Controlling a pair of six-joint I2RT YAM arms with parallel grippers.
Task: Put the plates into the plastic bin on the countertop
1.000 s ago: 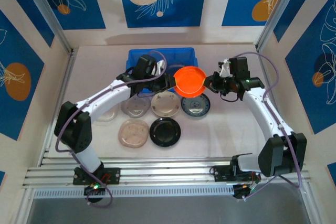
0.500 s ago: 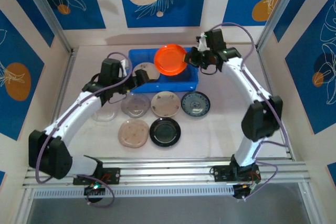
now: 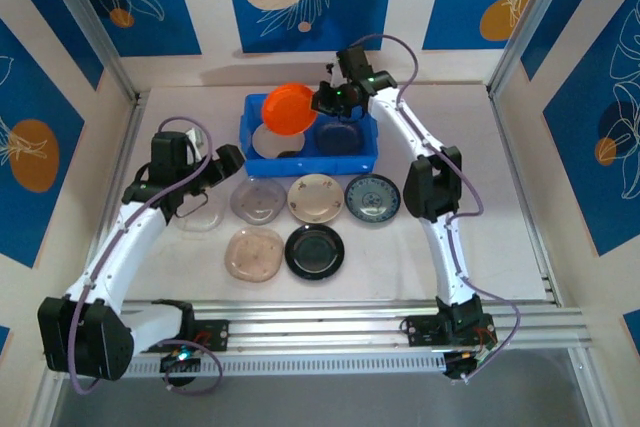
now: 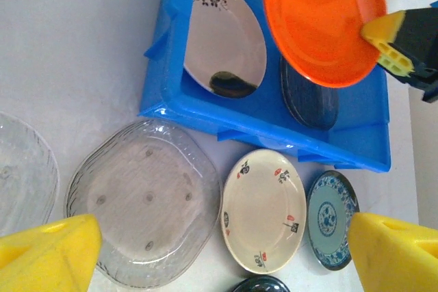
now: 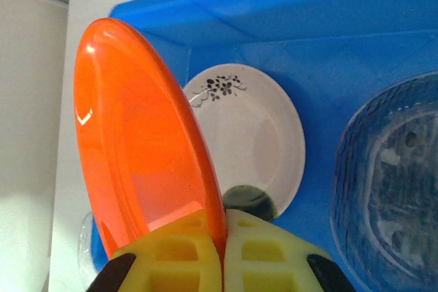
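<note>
Plates nearest the arm bases are a pinkish plate [image 3: 254,253] and a black plate [image 3: 315,251], side by side on the tabletop [image 3: 390,257]. Behind them runs a row of four: a clear plate [image 3: 205,219] partly under the left arm, a grey clear plate [image 3: 258,199], a beige plate [image 3: 316,198] and a blue-patterned plate [image 3: 373,198]. The left fingers [image 4: 48,254] are spread wide and hold nothing; the wrist view shows the grey clear plate between them. Farther back sits the blue bin [image 3: 310,161], its near wall just beyond that row. In it lie a white plate [image 3: 272,142] with a dark floral mark, on the left, and a dark plate [image 3: 340,135] on the right. Above the bin's left half, the right fingers [image 5: 263,258] are pinched tight on the rim of the orange plate [image 3: 286,108], which hangs steeply tilted over the white plate.
</note>
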